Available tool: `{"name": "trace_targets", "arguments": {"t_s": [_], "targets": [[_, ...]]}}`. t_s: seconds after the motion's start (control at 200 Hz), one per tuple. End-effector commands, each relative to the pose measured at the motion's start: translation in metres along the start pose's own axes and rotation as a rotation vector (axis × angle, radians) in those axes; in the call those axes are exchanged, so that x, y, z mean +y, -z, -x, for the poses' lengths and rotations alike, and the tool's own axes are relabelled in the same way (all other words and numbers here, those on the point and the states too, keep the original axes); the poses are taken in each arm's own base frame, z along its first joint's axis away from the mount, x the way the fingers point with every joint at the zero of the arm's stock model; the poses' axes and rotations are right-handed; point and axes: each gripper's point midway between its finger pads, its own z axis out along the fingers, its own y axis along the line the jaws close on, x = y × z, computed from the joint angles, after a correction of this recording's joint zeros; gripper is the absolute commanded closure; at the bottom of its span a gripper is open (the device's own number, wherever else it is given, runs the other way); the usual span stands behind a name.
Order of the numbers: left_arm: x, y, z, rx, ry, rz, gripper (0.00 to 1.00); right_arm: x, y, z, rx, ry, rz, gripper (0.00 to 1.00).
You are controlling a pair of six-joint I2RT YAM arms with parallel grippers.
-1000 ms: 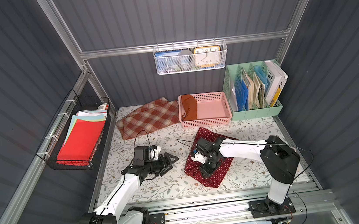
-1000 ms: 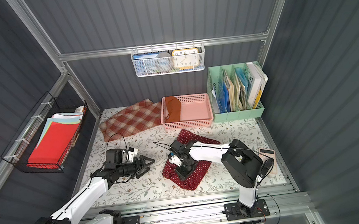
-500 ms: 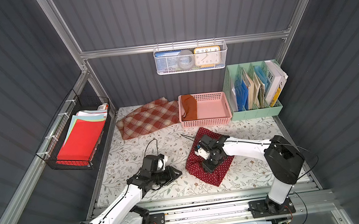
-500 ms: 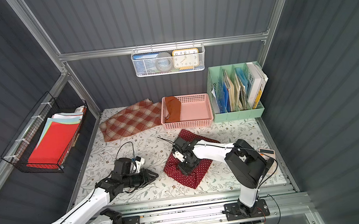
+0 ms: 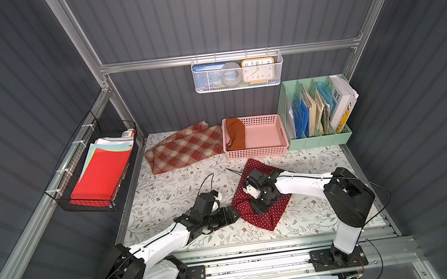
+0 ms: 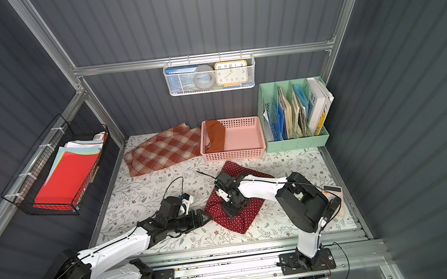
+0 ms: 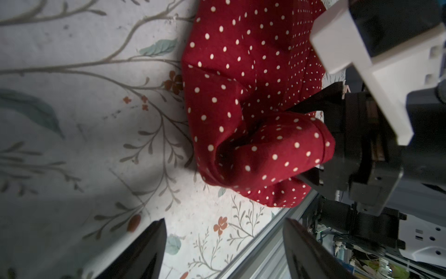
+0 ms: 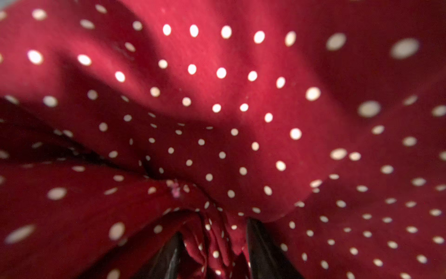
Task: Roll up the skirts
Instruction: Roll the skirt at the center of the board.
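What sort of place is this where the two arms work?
Probably a robot test cell dressed as a home storage corner: an aluminium frame, a floral table cover, a mint file organizer and a clock in a hanging basket.

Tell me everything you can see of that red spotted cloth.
The polka-dot skirt is dark red, soft-looking cloth with small white dots. It lies crumpled on the flowered table, near the pink basket. The right gripper pinches a bunched fold; the left gripper is open beside its edge, not touching.
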Motion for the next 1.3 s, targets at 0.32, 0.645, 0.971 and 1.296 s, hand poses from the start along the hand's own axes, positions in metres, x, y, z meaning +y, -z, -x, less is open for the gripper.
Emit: {"name": "trace_targets", "arguments": {"t_s": [0.32, 0.645, 0.971, 1.296], "targets": [[0.027, -0.033, 0.031, -0.169, 0.041, 0.1, 0.2, -0.003, -0.007, -0.009, 0.02, -0.039, 0.035, 0.51], [0.033, -0.053, 0.022, -0.166, 0.125, 0.081, 0.27, -0.006, -0.013, -0.016, 0.038, -0.074, 0.05, 0.51], [0.057, -0.049, -0.011, -0.091, 0.065, 0.174, 0.38, -0.012, -0.013, -0.016, 0.031, -0.095, 0.067, 0.51], [0.032, -0.05, 0.024, -0.189, 0.023, 0.173, 0.91, -0.014, 0.01, -0.016, -0.029, -0.135, 0.046, 0.49]]}}
